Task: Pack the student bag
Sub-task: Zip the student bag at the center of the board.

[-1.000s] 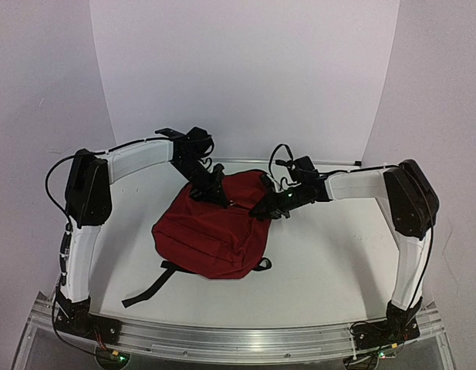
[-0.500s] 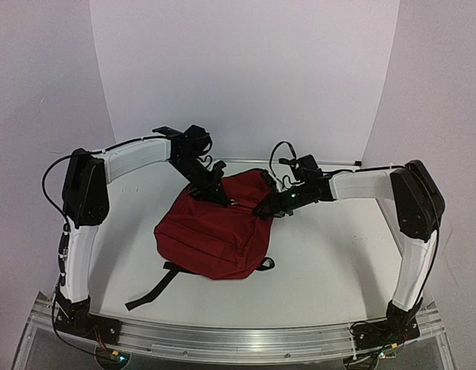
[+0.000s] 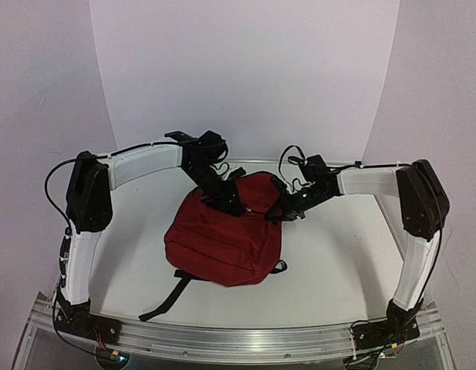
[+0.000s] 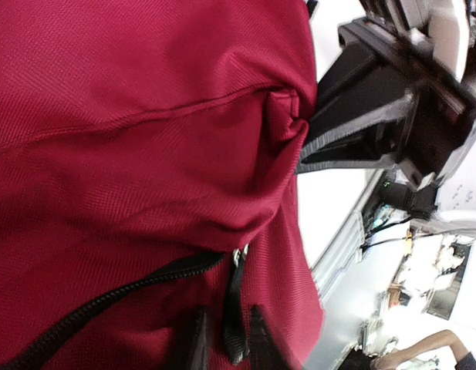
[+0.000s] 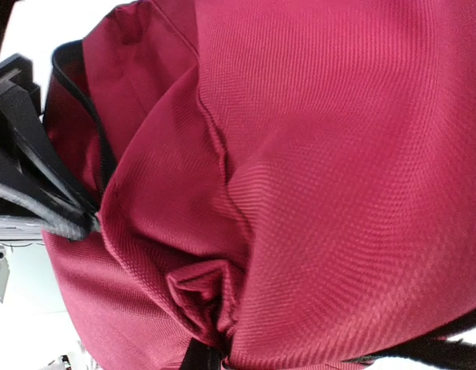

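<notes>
The student bag (image 3: 222, 243), dark red with black straps, lies mid-table with its top toward the back. My left gripper (image 3: 231, 202) sits at its upper left. In the left wrist view the student bag (image 4: 145, 116) fills most of the frame. The left gripper (image 4: 229, 311) stands slightly open, and the black zipper pull (image 4: 236, 281) hangs loose between its fingers at the end of the closed zipper (image 4: 106, 297). My right gripper (image 3: 282, 211) is shut on a pinched fold of fabric (image 5: 210, 297) at the bag's top right corner, seen on the student bag (image 5: 338, 154).
A black strap (image 3: 164, 301) trails from the bag toward the front left. An aluminium rail (image 3: 238, 339) runs along the near edge, and white walls enclose the back and sides. In the left wrist view the right gripper (image 4: 330, 127) shows pinching the bag's corner.
Both arms and the bag have shifted to the right and slightly nearer. The left gripper's jaws have parted a little and released the zipper pull. The right gripper keeps its pinch.
</notes>
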Motion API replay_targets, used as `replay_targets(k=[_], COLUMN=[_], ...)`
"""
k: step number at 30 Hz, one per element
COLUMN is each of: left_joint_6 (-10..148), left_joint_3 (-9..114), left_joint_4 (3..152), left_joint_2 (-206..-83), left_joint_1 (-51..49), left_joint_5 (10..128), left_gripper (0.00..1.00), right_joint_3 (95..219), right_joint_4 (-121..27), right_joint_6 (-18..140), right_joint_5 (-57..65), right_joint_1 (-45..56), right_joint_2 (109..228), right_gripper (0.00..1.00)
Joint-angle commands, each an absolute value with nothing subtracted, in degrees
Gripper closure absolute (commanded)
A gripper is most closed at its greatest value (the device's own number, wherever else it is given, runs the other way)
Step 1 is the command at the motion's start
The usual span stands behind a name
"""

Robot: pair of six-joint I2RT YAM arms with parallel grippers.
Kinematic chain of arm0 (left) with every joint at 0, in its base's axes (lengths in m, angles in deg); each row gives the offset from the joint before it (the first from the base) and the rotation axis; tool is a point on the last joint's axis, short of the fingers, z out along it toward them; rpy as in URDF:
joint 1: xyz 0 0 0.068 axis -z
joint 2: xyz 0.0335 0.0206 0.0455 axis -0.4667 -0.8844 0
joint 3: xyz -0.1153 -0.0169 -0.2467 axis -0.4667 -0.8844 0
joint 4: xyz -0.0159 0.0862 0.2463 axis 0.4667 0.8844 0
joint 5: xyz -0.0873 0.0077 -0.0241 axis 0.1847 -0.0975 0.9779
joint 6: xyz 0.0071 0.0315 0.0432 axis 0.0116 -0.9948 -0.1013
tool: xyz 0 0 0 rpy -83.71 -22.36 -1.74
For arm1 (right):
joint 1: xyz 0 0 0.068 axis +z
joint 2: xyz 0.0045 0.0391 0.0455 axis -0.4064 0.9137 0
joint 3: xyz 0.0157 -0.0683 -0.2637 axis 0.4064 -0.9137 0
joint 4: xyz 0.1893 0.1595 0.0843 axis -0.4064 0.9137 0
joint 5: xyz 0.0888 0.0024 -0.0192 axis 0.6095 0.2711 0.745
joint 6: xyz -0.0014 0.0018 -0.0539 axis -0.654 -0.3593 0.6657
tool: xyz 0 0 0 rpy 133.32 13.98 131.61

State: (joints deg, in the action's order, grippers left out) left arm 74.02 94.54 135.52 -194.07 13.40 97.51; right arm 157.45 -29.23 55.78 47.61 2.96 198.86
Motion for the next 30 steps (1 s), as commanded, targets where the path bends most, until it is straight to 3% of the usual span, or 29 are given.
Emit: replay_targets(k=[1,4,9,19,30], left_joint_6=[77.89,82.09,84.68,75.72,61.98], left_joint_3=[96.51,97.54,98.22,112.1,107.79], left_joint_4=[140.03,136.81,136.3,142.76,143.64], left_joint_2=[-190.28,-187.3,-185.79,-197.84,-200.8], left_joint_1=[8.65,4.74,-0.22,0.51,12.77], left_joint_5=[95.78,95.49,91.36,93.37,85.89], left_gripper=[0.59,0.46,0.36,0.31,0.39], right_joint_3=[156.34,154.93,155.91,156.75,156.87], right_joint_4=[-26.08,-26.22,-26.93,-29.25,-28.93], right_joint_6=[64.16,70.26,76.54,79.42,74.11], right_joint_5=[42.47,38.9,34.15,33.34,40.49], right_joint_1=[0.23,0.58,1.12,1.81,1.56], right_joint_2=[193.38,190.74,188.53,187.47,190.35], right_gripper=[1.0,1.0,1.0,1.0,1.0])
